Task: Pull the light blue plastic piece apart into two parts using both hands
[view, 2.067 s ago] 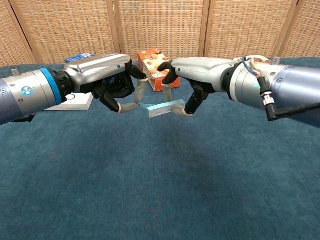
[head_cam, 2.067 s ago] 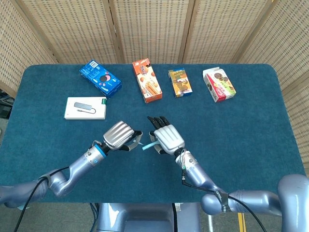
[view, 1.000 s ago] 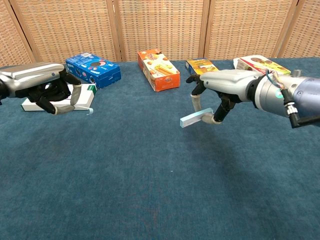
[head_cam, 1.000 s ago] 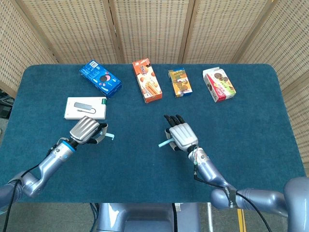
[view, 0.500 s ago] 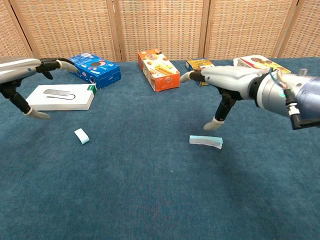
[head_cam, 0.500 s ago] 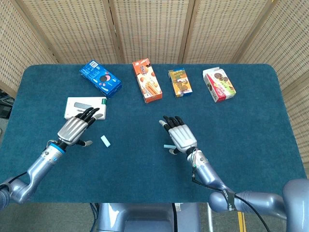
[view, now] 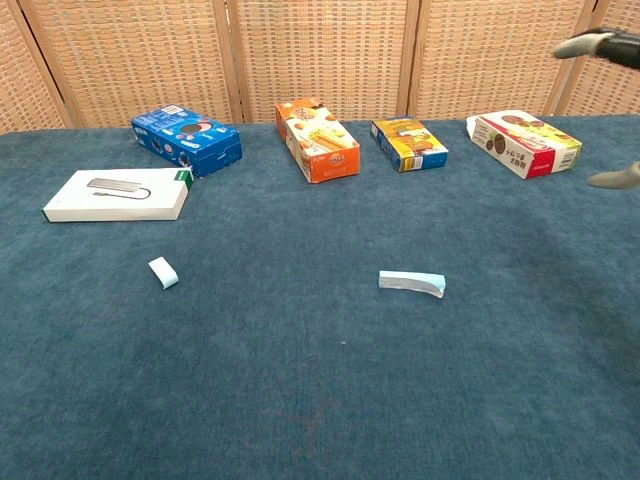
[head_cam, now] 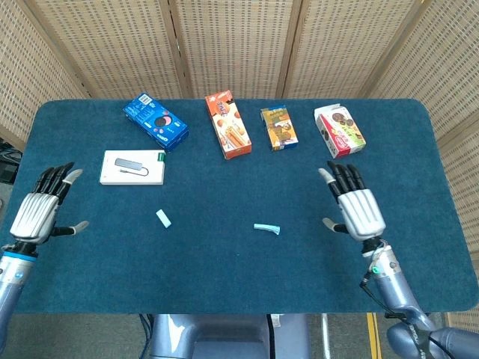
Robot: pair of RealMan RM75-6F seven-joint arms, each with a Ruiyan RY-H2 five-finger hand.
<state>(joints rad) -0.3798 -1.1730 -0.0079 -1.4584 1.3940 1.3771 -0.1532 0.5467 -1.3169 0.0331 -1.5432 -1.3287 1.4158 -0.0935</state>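
The light blue plastic piece lies in two parts on the blue table. The small part (head_cam: 163, 218) (view: 163, 272) rests left of centre. The longer part (head_cam: 266, 229) (view: 411, 283) lies near the middle. My left hand (head_cam: 40, 209) hovers at the far left edge with fingers spread, holding nothing. My right hand (head_cam: 357, 209) is at the right, well clear of the longer part, fingers spread and empty. In the chest view only the fingertips (view: 612, 180) of the right hand show at the right edge.
A white box (head_cam: 133, 167) lies at the left. Along the back stand a blue cookie box (head_cam: 156, 121), an orange box (head_cam: 228, 124), a small orange-yellow box (head_cam: 278, 128) and a red-white box (head_cam: 340, 130). A wicker screen stands behind the table.
Both hands pulled the piece apart, let the two parts drop onto the table and drew outward to the table's sides. The parts now lie still.
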